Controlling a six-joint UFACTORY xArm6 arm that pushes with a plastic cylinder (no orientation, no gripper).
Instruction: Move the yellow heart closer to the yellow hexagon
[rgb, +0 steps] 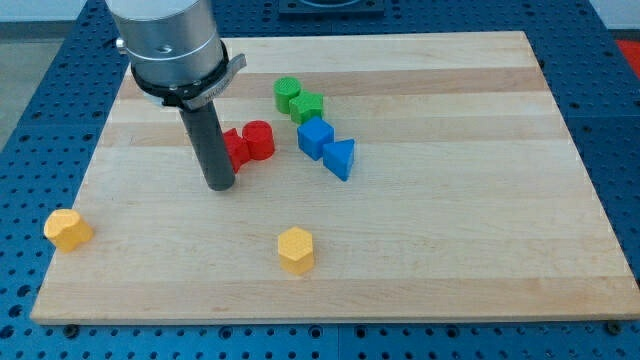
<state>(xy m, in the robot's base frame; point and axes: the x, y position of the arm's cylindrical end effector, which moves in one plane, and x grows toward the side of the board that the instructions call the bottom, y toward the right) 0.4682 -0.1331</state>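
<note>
The dark rod's lower end, my tip (220, 186), is planted on the pale wooden board (450, 230), and there is no gripper here to open or close, just a plain rod holding nothing. Right beside it, on the view's right, sits a red block (237, 149) of unclear shape, partly hidden by the rod and seemingly touching it, with a red cylinder (259, 139) pressed against that. Further right there's a green cylinder (287, 94) and a green block (308, 107), then a blue cube (315, 136) and a blue triangular block (340, 158), all bunched together. Now the ones that matter: the yellow heart block (67, 229) lies at the board's lower left edge, well apart from the tip, and the yellow hexagon block (296, 249) waits lower centre, well to the heart's right. To my eye this is the approach stage, and the heart looks untouched. The next move calls for swinging the tip down and round to the heart's left side, then pushing rightward, with little board there to work on. Around the board, blue perforated table (610, 60) shows on every side.
</note>
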